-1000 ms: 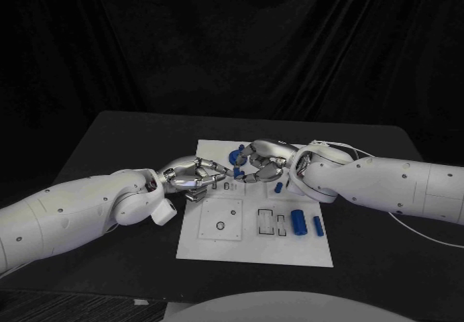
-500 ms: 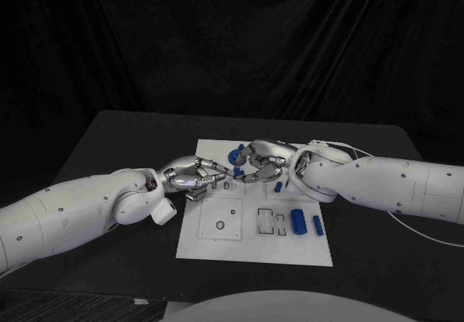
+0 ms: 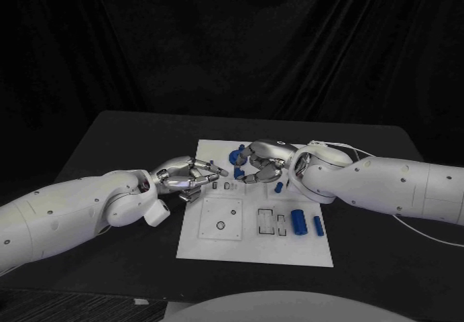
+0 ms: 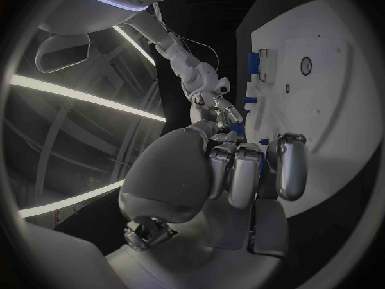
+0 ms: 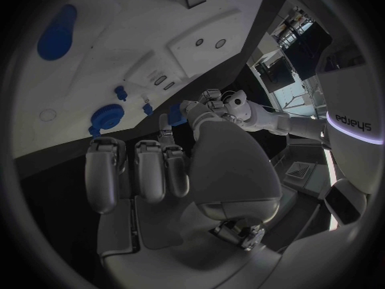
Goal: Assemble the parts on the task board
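The white task board (image 3: pixel 253 243) lies in the middle of the black table. My left hand (image 3: pixel 188 176) hovers at the board's left edge and holds nothing. My right hand (image 3: pixel 261 162) hangs over the board's far half with its fingers curled in and a small blue part held in them. A round blue part (image 3: pixel 235 155) stands just beside the right hand. A small blue peg (image 3: pixel 277 187) stands under the right wrist. A thick blue cylinder (image 3: pixel 299 220) and a thin one (image 3: pixel 318 225) lie at the board's right edge.
Empty rectangular slots (image 3: pixel 265 221) and a square plate with holes (image 3: pixel 223 219) sit in the board's near half. Black table (image 3: pixel 116 147) surrounds the board on all sides. Both white forearms cross the table towards the board's far half.
My left hand has drawn back to the left, away from my right hand; the two had their fingertips together. The right hand has stayed over the board's far half.
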You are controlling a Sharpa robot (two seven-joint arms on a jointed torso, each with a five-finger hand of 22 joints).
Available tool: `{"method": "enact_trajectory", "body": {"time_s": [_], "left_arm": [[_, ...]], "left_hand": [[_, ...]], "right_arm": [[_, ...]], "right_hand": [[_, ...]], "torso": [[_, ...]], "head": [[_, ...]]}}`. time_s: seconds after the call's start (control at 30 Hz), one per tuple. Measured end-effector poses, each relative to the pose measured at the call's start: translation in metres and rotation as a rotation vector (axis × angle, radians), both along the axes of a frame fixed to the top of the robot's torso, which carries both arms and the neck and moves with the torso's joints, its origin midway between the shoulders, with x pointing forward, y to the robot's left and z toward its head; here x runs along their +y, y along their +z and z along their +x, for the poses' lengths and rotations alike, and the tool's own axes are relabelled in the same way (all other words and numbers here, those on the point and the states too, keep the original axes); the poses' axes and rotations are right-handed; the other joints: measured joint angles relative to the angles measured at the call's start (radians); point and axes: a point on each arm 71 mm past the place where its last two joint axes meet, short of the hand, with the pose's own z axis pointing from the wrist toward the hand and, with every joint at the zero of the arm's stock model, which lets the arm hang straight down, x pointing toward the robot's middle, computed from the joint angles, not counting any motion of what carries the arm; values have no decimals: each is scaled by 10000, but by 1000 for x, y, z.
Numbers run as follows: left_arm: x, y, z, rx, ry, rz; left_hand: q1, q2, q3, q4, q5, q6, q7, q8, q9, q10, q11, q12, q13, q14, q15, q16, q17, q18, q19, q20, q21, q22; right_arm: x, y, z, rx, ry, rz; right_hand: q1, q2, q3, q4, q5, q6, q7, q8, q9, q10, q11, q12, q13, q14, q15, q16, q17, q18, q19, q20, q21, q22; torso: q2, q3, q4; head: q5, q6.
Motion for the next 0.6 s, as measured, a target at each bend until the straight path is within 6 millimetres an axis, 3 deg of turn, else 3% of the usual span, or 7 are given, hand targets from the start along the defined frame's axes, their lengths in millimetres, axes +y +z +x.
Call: {"method": "enact_trajectory", "body": {"time_s": [0.3, 0.6], "left_arm": [[16, 2, -4, -41, 304, 49], [25, 3, -6, -104, 554, 98]], "left_hand": [[-37, -38, 0, 0, 0, 0, 0, 0, 1, 0, 0, 0, 0, 0, 0, 0, 8, 0, 0, 0, 0, -1], [-37, -37, -1, 0, 0, 37, -36, 0, 1, 0, 0, 0, 1, 0, 0, 0, 7, 1, 0, 0, 0, -2]], "right_arm": [[2, -2, 3, -636, -103, -1019], [1, -7, 10, -664, -321, -1789]], "right_hand": [[0, 0, -1, -55, 10, -82, 82, -182, -86, 0, 0, 0, -1, 0, 0, 0, 0, 0, 36, 36, -83, 8], [-1, 0, 28, -83, 11, -82, 82, -238, -99, 0, 0, 0, -2, 0, -1, 0, 0, 0, 36, 36, -83, 7]], "torso": [[-6, 0, 7], [-17, -25, 50]], "head": [[16, -12], [-97, -35]]}}
